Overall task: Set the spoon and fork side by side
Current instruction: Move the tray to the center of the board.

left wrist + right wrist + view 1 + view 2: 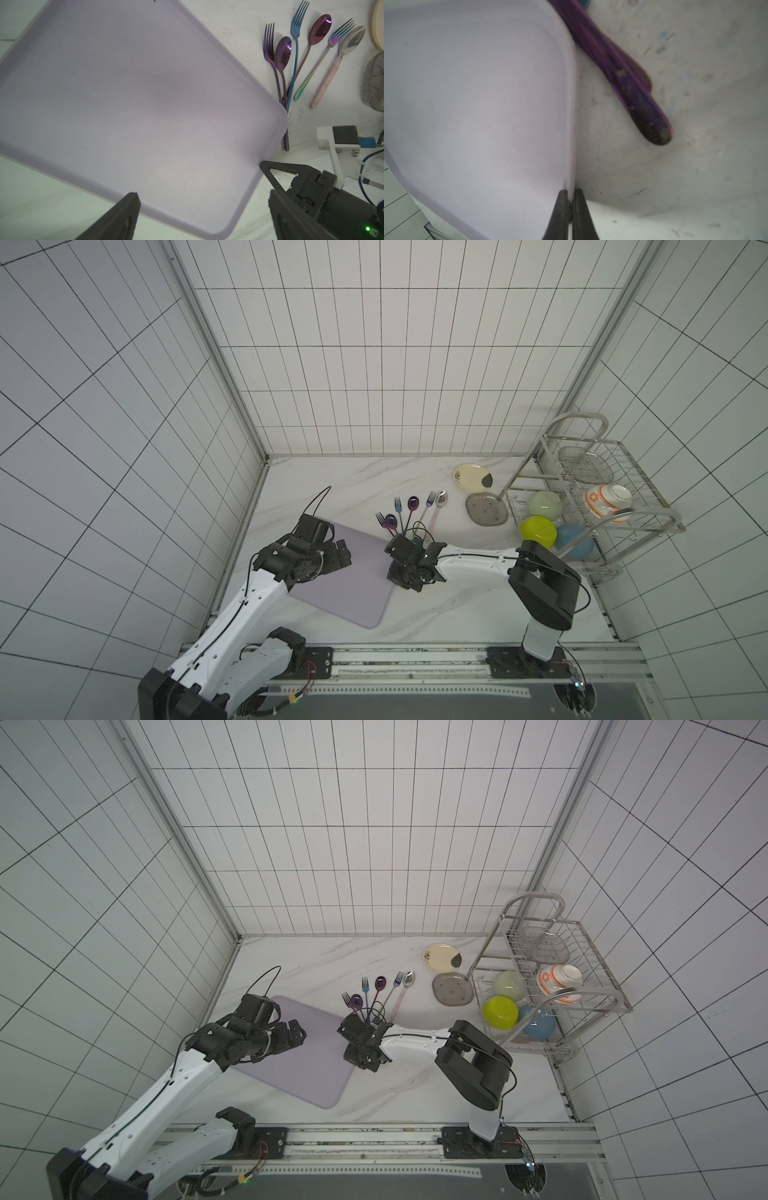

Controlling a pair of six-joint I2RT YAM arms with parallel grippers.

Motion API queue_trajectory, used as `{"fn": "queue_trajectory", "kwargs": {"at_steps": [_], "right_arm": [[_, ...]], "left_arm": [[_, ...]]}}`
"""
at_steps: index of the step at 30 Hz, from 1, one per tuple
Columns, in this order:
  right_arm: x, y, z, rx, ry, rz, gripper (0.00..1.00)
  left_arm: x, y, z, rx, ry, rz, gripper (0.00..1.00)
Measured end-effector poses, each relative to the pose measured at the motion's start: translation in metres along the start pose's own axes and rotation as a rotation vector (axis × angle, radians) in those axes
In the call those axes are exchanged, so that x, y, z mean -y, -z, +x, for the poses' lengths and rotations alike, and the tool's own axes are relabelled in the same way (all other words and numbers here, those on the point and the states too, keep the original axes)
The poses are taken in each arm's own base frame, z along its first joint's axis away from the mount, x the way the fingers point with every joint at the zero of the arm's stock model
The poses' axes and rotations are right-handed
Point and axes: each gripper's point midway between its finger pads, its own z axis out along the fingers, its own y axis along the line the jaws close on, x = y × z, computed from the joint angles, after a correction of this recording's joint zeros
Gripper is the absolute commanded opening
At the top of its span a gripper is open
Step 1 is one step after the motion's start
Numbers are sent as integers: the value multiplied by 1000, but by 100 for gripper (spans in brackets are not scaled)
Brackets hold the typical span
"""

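Right gripper: the right gripper (570,199) was closed on the rim of the lilac tray (477,104), at the edge near the cutlery.
Left gripper: the left gripper (203,209) hung wide open above the tray and held nothing.
Spoon and fork: the purple spoon (283,53) and the purple fork (269,44) lay on the counter just beside the tray, their handles crossing and passing under its corner.
Risk: if the tray was pulled or lifted, its corner could drag these handles and scatter the row; the thin rim could also slip from the pinch.
Surface: a white marble-pattern counter (415,614), with small dirt marks.
Room: white tiled walls; a metal dish rack (602,489) with bowls at the right.
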Motion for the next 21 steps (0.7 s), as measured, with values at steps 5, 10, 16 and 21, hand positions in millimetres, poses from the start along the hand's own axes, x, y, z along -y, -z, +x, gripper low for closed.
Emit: {"fn": "queue_trajectory", "kwargs": {"at_steps": [5, 10, 16, 21], "right_arm": [[16, 16, -13, 35, 44, 56, 0], [20, 48, -28, 53, 114, 43, 0], [51, 75, -44, 15, 202, 15, 0], [104, 88, -48, -32, 243, 37, 0]], "left_arm": [[2, 5, -1, 20, -7, 17, 98], [3, 8, -2, 32, -10, 29, 98], [3, 8, -3, 33, -11, 32, 98], [4, 9, -2, 32, -11, 36, 98]]}}
